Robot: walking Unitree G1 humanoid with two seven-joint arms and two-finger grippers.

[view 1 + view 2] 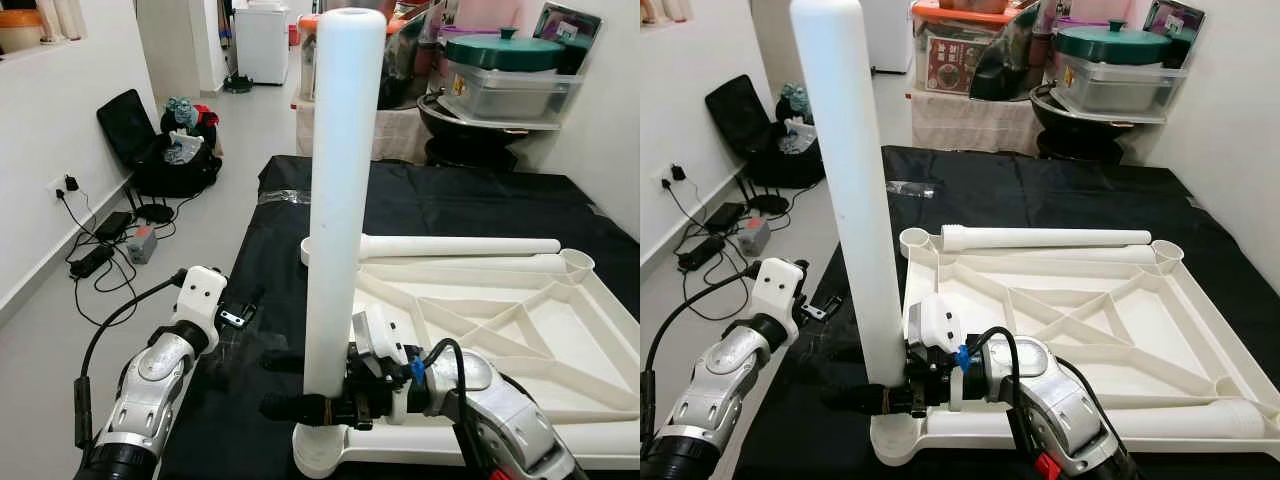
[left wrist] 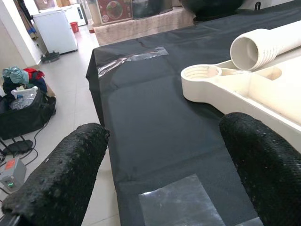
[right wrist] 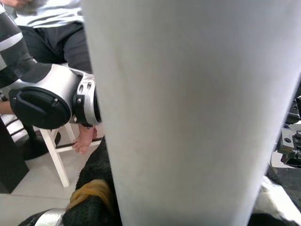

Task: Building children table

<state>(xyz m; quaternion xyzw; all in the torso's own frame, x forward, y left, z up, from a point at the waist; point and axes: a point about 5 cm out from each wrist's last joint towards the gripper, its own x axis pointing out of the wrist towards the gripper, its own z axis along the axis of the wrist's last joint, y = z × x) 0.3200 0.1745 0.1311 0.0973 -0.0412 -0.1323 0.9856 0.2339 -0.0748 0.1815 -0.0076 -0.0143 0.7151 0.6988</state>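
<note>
Your right gripper (image 1: 890,398) clamps the upright white plastic table leg (image 1: 855,200) low above the upturned white tabletop's corner socket (image 1: 902,440), so the leg may tilt and cross-thread; your left gripper (image 2: 160,169) hangs open beside it.

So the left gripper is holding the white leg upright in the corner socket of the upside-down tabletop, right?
Not quite: the right gripper holds the white leg upright in the corner socket of the upside-down tabletop, as the right eye view shows. The left gripper is open beside it.

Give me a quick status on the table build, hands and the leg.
Right hand shut on upright white plastic table leg at corner socket of upturned white tabletop. Left hand open, beside it. Nothing blocking.
</note>
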